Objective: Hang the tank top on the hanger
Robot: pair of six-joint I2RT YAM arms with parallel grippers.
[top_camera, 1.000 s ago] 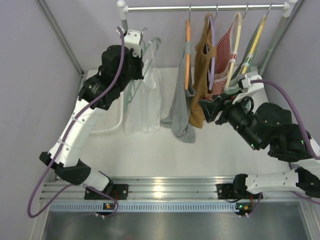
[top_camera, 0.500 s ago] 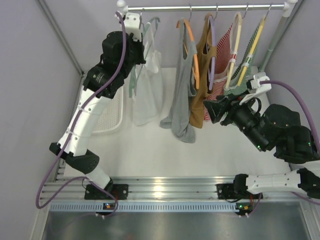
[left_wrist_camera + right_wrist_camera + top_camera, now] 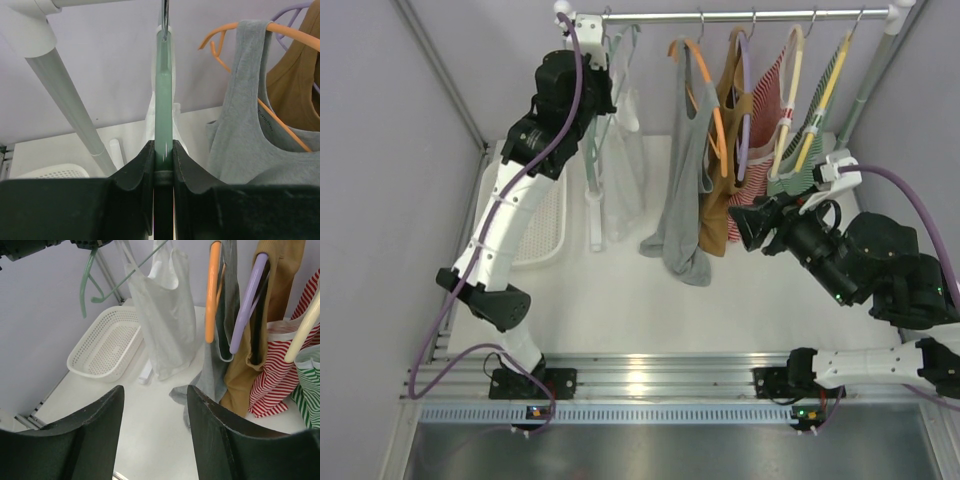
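Up at the far left end of the rail [image 3: 750, 15], the left arm is reaching high, and its claw [image 3: 163, 152] is clamping the lower stem of the hanger [image 3: 163, 100], one finger pressing on each side. The hanger is standing upright in the grip, with its metal hook rising toward the rail; whether the hook is resting on the rail cannot be told. The tank top [image 3: 167, 315] is hanging from the hanger, its straps sitting over the arms and its body drooping freely toward the table [image 3: 740, 310]. Below and to the left of it, a white basket [image 3: 110, 345] is sitting on the table by the wall.

Moving right along the rail, a grey top [image 3: 682, 200] is hanging on an orange hanger [image 3: 214, 290], just beside the tank top but apart from it. Next, a brown top [image 3: 720, 150] is hanging on a purple hanger [image 3: 247, 300], then a red-striped top [image 3: 272, 370], then a green-striped top [image 3: 307, 385] at the far right.

The right arm is reaching in from the right, and its claw [image 3: 154, 390] is hovering high in front of the brown top, pointing left. Its fingers are standing apart and gripping nothing.
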